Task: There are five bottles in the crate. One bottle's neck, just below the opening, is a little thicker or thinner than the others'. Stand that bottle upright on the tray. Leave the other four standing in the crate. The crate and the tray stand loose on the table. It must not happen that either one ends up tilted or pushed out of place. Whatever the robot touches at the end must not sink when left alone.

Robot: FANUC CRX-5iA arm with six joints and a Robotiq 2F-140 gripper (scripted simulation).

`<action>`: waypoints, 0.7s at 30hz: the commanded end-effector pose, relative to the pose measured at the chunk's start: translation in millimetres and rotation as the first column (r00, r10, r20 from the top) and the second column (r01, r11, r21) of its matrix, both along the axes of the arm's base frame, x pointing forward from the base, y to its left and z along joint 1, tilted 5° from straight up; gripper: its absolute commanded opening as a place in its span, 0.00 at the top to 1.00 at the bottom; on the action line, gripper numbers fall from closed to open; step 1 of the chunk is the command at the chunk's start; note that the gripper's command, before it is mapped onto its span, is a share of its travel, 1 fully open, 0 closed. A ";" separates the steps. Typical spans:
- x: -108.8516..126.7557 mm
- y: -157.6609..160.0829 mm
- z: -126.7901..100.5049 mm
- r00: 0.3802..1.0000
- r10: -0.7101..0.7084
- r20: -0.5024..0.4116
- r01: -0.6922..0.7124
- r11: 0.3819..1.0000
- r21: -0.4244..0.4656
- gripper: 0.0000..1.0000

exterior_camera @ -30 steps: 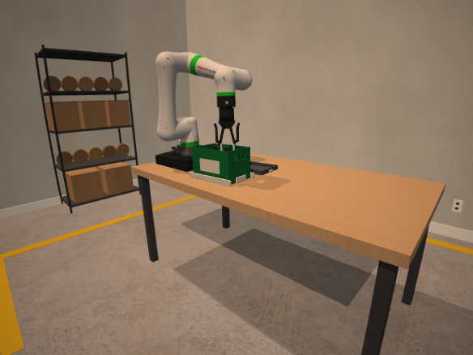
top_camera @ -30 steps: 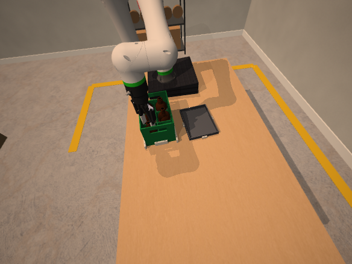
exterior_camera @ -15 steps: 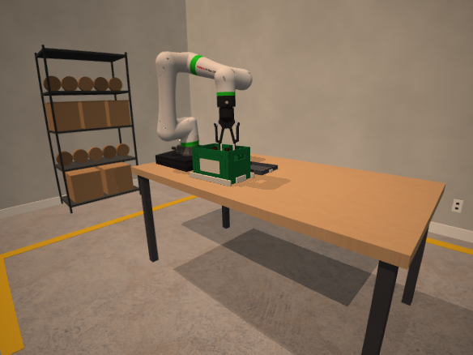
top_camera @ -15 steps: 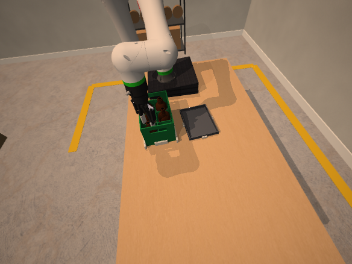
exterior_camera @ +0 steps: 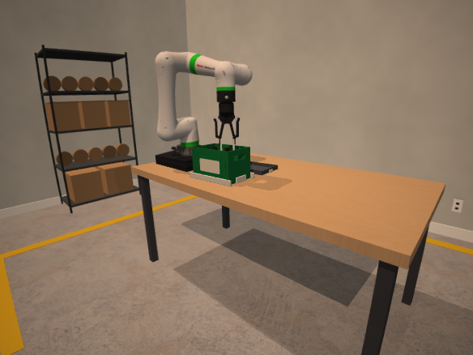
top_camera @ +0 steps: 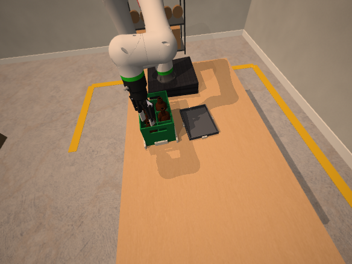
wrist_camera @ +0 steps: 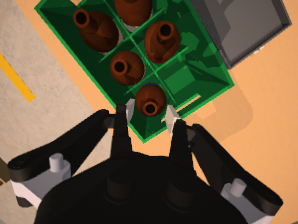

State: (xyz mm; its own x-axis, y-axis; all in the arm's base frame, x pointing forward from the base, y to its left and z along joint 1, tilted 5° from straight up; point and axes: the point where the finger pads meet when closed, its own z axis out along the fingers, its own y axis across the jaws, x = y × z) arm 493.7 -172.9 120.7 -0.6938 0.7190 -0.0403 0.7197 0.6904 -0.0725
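Note:
The green crate [top_camera: 157, 120] stands on the table's far left, and it also shows in the exterior view [exterior_camera: 220, 162] and the wrist view [wrist_camera: 135, 60]. Several brown bottles stand upright in its cells [wrist_camera: 127, 67]. My gripper [wrist_camera: 150, 109] is lowered over the crate's near corner cell, its fingers on either side of the neck of the bottle there [wrist_camera: 151, 100], with a gap on each side. The gripper is open and holds nothing. It also shows in the top and exterior views [top_camera: 149, 119] [exterior_camera: 227, 145]. The dark tray [top_camera: 199, 122] lies right of the crate with nothing on it.
One crate cell [wrist_camera: 187, 80] beside the near bottle holds no bottle. The robot's black base [top_camera: 173, 76] sits behind the crate. A shelf rack with boxes and rolls [exterior_camera: 87, 126] stands off the table by the wall.

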 end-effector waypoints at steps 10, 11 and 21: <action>1.4 2.8 37.7 1.000 0.000 0.001 0.000 1.000 -0.001 0.56; 1.4 3.0 40.7 1.000 0.000 0.001 0.000 1.000 -0.001 0.56; 1.8 4.4 57.0 1.000 0.000 0.001 0.000 1.000 -0.001 0.56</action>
State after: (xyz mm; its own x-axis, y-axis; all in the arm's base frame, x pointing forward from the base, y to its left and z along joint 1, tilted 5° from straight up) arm 495.1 -168.5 175.6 -0.6939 0.7190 -0.0404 0.7197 0.6905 -0.0724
